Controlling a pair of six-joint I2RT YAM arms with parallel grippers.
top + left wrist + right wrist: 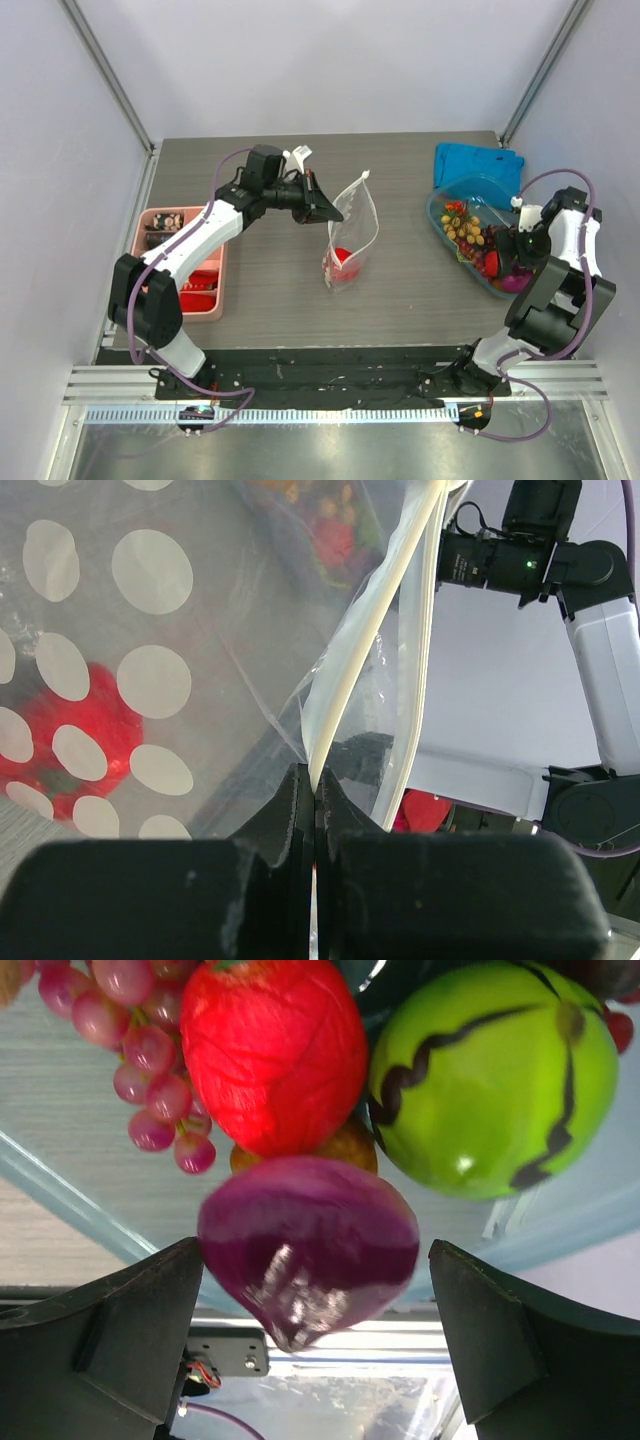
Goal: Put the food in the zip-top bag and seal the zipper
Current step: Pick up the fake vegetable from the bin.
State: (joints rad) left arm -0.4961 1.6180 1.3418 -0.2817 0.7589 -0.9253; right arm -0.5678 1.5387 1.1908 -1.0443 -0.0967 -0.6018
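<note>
the gray table [400, 290] holds everything, and the bag [352, 225] stands up near the middle of it. the left arm [200, 235] reaches in from the left of the bag. the right arm [560, 260] bends down well off to the right of the bag. a pink tray [200, 314] sits well to the left of the bag. a clear tub [436, 222] sits to the right of the bag, and a blue cloth [478, 160] lies just behind the tub.

the bag is clear with white dots. the left gripper [318, 208] is squeezed tight on the bag's top edge, on its left side, and holds it up. a round red food [343, 262] lies at the bottom of the bag.

the right gripper [320, 1300] is far to the right of the bag, down in the tub. its fingers are spread wide and hold nothing. a shiny purple piece [310, 1250] sits between them, maybe touching one finger; it is hard to tell. past it are a green piece [495, 1070] with dark stripes, a red fruit [270, 1050] and pink grapes [150, 1070].

the zipper [350, 670] is a thin cream strip along the bag's mouth, and one end of it runs into the shut left fingers [285, 825].
</note>
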